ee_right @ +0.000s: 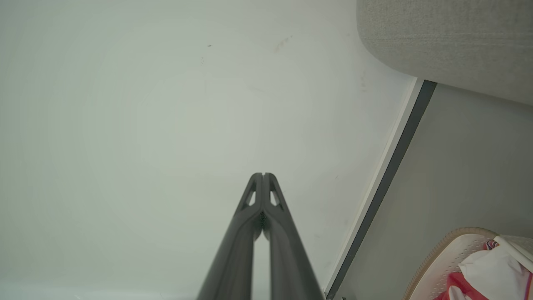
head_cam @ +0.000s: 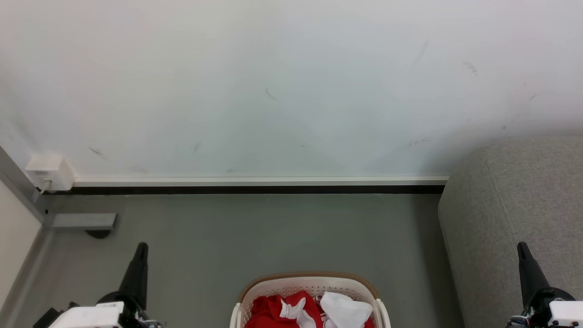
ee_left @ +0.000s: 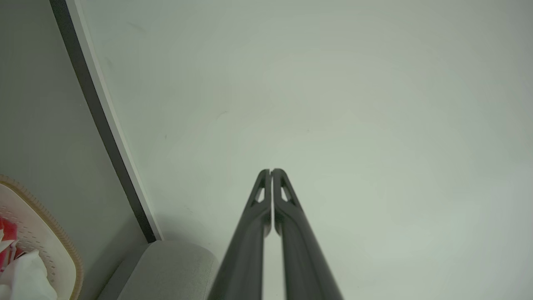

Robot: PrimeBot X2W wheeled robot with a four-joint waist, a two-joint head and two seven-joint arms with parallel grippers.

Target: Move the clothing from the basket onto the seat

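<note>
Clothing [head_cam: 272,312] is piled in the basket [head_cam: 296,288] on the floor [head_cam: 273,232], right between my arms. My left jaws and right jaws are pinched tight together with nothing in them, since I have not reached in yet. The seat [head_cam: 514,205] waits on my right.

The light is bright, soft and even in all three views. The white wall [head_cam: 291,82] looks a little green. In the head view a soft grey shadow lies on the wall at 3 o'clock, beside the seat [head_cam: 524,218]. The floor [head_cam: 273,237] looks flat and dull. In both wrist views the corners are darker than the middle. The left gripper [ee_left: 271,171] and the right gripper [ee_right: 263,175] look sharp at the tips and blurry at 6 o'clock.
</note>
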